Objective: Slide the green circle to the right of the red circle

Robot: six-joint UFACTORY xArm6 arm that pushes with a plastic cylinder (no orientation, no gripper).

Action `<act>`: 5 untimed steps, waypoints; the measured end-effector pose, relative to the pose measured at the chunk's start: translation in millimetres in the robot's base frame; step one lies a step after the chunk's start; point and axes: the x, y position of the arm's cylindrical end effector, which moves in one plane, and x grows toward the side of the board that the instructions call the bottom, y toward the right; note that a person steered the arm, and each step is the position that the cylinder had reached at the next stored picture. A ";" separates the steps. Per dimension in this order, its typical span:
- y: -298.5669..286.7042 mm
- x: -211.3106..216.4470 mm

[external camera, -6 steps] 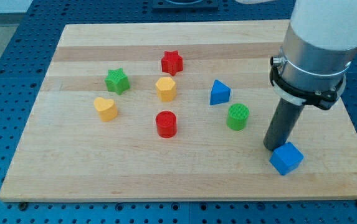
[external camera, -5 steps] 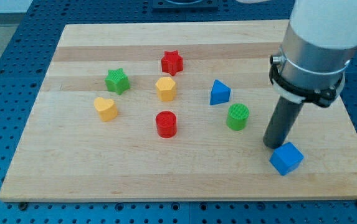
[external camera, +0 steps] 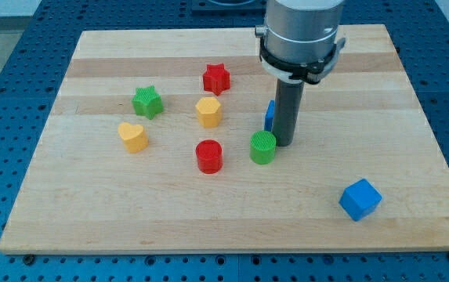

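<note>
The green circle stands near the board's middle, a short gap to the right of the red circle. My tip rests on the board right against the green circle's right side, slightly toward the view's top. The rod hides most of a blue triangular block behind it.
A red star, a yellow hexagon, a green star and a yellow heart lie on the left half of the wooden board. A blue cube sits at the lower right.
My tip moved left from beside the blue cube to the green circle's right side. The green circle slid left, closer to the red circle. The blue cube stayed put.
</note>
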 end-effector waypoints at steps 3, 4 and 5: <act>-56.6 -19.0; -51.5 -7.6; -30.0 14.4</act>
